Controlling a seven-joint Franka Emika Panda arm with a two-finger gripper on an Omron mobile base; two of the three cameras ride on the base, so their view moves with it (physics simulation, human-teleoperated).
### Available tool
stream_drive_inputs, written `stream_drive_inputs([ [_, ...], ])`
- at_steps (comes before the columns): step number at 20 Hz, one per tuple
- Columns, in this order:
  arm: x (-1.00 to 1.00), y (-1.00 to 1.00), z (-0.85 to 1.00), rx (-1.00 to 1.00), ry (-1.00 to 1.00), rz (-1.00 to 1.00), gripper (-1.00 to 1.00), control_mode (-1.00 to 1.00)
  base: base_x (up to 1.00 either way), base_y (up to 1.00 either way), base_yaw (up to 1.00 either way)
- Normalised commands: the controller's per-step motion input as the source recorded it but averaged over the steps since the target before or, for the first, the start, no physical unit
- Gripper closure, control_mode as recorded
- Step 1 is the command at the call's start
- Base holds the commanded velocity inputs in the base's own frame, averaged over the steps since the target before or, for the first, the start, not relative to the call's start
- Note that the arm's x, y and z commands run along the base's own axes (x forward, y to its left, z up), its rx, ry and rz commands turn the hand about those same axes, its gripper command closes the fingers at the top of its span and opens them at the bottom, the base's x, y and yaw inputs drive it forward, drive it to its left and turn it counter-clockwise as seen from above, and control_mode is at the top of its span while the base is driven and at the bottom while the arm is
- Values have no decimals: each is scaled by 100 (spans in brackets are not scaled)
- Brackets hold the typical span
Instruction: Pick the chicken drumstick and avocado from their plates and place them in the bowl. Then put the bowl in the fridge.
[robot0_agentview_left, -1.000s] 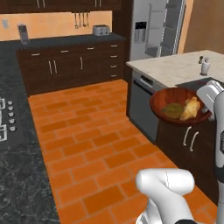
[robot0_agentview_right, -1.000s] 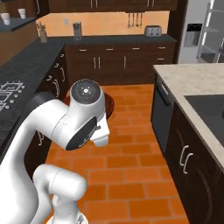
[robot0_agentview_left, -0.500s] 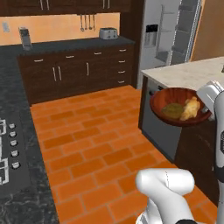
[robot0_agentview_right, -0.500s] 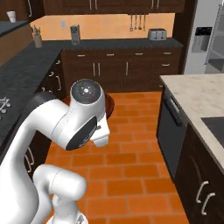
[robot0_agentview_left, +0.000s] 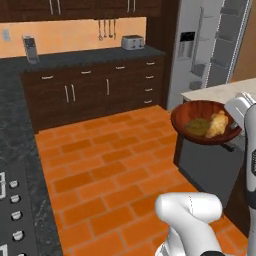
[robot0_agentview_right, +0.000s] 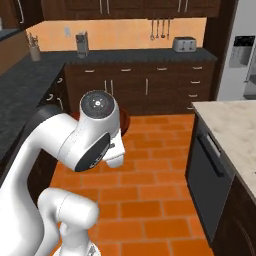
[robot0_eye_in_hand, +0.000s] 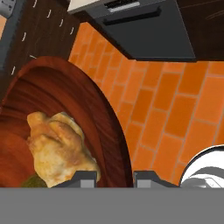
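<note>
One bowl (robot0_agentview_left: 206, 122) hangs in the air, gripped at its rim by the tool (robot0_eye_in_hand: 114, 177), whose tips pinch the wooden edge. Inside lie one chicken drumstick (robot0_agentview_left: 218, 123) and one avocado (robot0_agentview_left: 197, 127), side by side. One fridge (robot0_agentview_left: 210, 47) stands ahead and to the right of the bowl, beyond the counter (robot0_agentview_left: 220, 90) corner, its door apparently open. Both loading steps look done; carrying the bowl forward to the fridge remains.

Around me I see an orange brick floor (robot0_agentview_left: 100, 165), dark wooden cabinets (robot0_agentview_right: 145, 90) under a black counter (robot0_agentview_left: 75, 57), an orange wall (robot0_agentview_right: 125, 30) with a toaster (robot0_agentview_left: 132, 42) before it.
</note>
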Motion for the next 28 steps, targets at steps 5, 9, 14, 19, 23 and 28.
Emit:
stream_drive_inputs([
  [5,0,0,0,0,0,0,100,100,100,-14,0],
  [9,0,0,0,0,0,0,100,100,100,-9,0],
  [14,0,0,0,0,0,0,100,100,100,-19,-3],
  [19,0,0,0,0,0,0,100,100,100,-16,-8],
  [23,0,0,0,0,0,0,100,100,100,-17,-23],
  [28,0,0,0,0,0,0,100,100,100,-19,-39],
])
